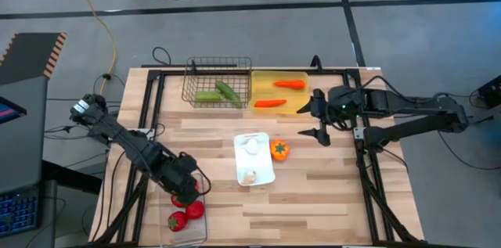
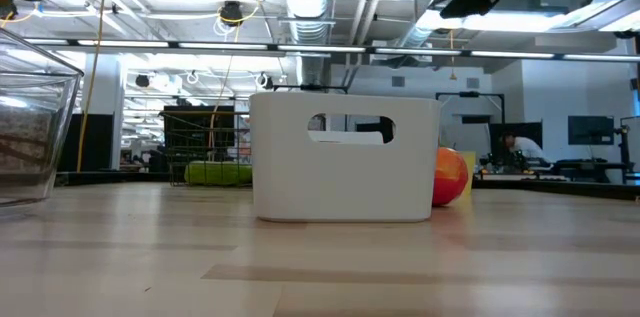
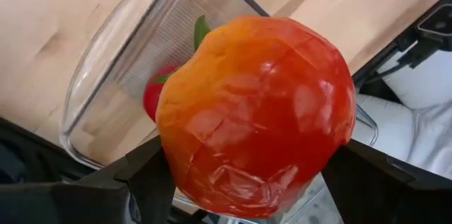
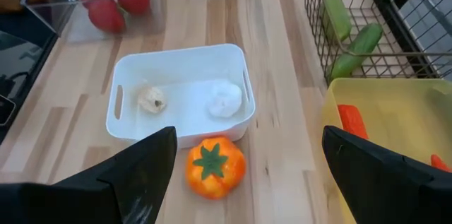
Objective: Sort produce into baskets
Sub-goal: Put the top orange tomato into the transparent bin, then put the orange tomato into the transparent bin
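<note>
The left gripper [image 1: 182,181] hung over the clear plastic tub [image 1: 205,224] at the table's near-left corner, its fingers clamped on a red-orange round fruit [image 3: 254,114]. It held the fruit above the tub's open mouth, apparently to drop it beside the red fruits [image 1: 185,215] already inside, one of which showed through the tub wall [image 3: 157,93].

The right gripper [image 1: 316,118] hovered near the table's far-right part, just off the yellow tray [image 1: 301,76], jaws spread wide and empty. It pointed toward the orange pepper [image 4: 215,166], which sat on the bare wood touching the white tray [image 4: 176,58], probably its next pick.

Both carrots [image 1: 288,84] lay in the yellow tray, two cucumbers [image 1: 218,92] in the wire basket [image 1: 218,66], and garlic bulbs [image 4: 224,99] in the white tray.
</note>
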Robot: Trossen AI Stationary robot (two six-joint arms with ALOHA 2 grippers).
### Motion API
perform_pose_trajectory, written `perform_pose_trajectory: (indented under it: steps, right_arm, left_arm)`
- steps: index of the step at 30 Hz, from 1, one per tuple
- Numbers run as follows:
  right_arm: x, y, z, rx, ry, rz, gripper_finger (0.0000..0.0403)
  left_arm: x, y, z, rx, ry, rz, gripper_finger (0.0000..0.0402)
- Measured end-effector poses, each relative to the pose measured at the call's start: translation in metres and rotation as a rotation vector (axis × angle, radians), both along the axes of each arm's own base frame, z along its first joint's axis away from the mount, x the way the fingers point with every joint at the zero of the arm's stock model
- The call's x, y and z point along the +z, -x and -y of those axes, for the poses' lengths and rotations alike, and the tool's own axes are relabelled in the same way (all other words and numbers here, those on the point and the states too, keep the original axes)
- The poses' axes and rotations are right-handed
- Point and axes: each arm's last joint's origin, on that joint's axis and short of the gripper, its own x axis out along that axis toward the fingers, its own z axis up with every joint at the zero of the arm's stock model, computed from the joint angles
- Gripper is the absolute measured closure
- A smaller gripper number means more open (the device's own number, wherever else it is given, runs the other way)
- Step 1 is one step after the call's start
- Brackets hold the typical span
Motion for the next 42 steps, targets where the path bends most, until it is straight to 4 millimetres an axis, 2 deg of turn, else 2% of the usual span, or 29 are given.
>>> perform_pose_trajectory:
  steps: [7, 13, 21, 25, 32, 42]
  right_arm:
    - [-0.003, -0.004, 0.000, 0.000, -0.001, -0.019, 0.0022]
    - [-0.004, -0.004, 0.000, 0.000, -0.002, -0.023, 0.0022]
    - [-0.006, -0.003, 0.000, -0.001, -0.006, -0.048, 0.0022]
    - [-0.012, -0.006, -0.002, -0.002, -0.026, -0.097, 0.0022]
    - [-0.031, -0.024, -0.012, 0.025, -0.056, -0.214, 0.0022]
    - [-0.071, -0.063, -0.021, 0.093, -0.017, -0.356, 0.0022]
  left_arm:
    - [0.000, 0.009, 0.013, -0.060, -0.017, 0.016, 0.0115]
    - [0.000, 0.011, 0.014, -0.001, -0.070, 0.040, 0.0110]
    - [0.000, 0.011, 0.013, 0.005, -0.087, 0.050, 0.0048]
    - [0.000, 0.010, 0.014, 0.006, -0.086, 0.054, 0.0033]
    - [0.000, 0.007, 0.014, 0.018, -0.117, 0.112, 0.0031]
    - [0.001, 0.004, 0.013, 0.049, -0.172, 0.185, 0.0031]
